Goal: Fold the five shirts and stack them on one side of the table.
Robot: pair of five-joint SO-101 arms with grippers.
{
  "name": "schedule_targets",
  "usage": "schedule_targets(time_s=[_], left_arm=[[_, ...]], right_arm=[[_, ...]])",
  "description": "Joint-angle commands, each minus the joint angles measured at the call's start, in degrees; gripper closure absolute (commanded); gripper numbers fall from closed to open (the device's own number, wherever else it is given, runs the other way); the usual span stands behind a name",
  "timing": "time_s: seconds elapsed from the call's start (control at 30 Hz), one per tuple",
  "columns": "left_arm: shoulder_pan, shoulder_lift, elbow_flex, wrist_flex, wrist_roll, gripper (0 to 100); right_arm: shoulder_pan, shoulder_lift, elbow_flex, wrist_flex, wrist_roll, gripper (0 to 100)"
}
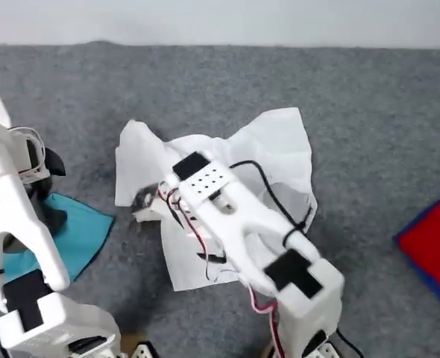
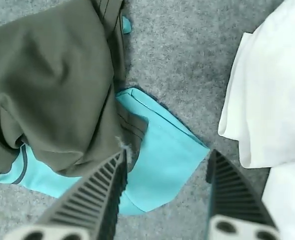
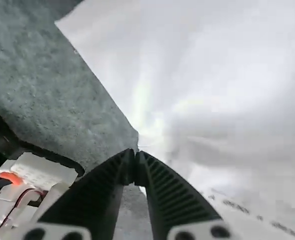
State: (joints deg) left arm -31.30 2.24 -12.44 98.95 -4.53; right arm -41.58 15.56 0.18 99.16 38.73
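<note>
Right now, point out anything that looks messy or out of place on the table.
The white shirt lies crumpled mid-table, edges uneven, not folded. On the left, an olive shirt is heaped loosely over the teal shirt, hardly a neat stack. The red shirt sits apart at the right edge.

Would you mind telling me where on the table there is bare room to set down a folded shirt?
The widest bare table lies between the white shirt and the red shirt; the far strip beyond the white shirt is bare too. It is crowded where the teal shirt and olive shirt lie below the left gripper.
</note>
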Motion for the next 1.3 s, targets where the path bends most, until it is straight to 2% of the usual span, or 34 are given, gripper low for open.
schedule_targets(time_s=[0.0, 0.13, 0.23, 0.53, 0.6, 0.67, 0.87, 0.97, 1.07, 1.27], left_arm=[[0.0, -2.5, -0.2, 1.7, -0.8, 75], [-0.3, -2.8, -0.2, 1.7, -0.6, 75], [-0.4, -2.9, -0.2, 1.7, -0.4, 75], [-1.2, -3.0, -0.2, 1.7, -0.4, 75], [-2.2, -2.9, -0.2, 1.7, -0.4, 75], [-2.9, -2.8, -0.2, 1.7, -0.4, 75], [-2.9, -2.5, -0.1, 1.7, -0.4, 75], [-2.9, -2.4, -0.1, 1.7, -0.4, 75], [-2.9, -2.4, 1.0, 1.6, -0.4, 75], [-2.9, -2.9, 5.5, 1.6, -0.4, 75]], right_arm=[[-0.1, -6.9, -2.0, 0.8, -3.2, 81.4], [-1.5, -8.3, -2.0, -0.6, -11.3, 60.1], [-2.9, -7.2, -1.7, -3.1, -14.3, 50.6], [-3.2, 5.5, -2.1, -11.3, -16.1, 48.9], [-3.2, 7.5, -3.0, -11.6, -15.9, 52.7], [-3.0, 8.5, -4.6, -11.3, -15.6, 61.9], [-1.5, 8.5, -9.1, -8.7, -15.6, 99.5], [0.7, 8.6, -9.5, -7.3, -15.6, 95.7], [2.9, 9.0, -9.1, -7.2, -15.1, 98.8], [6.4, 10.6, -9.1, -4.0, -7.1, 98.9]])
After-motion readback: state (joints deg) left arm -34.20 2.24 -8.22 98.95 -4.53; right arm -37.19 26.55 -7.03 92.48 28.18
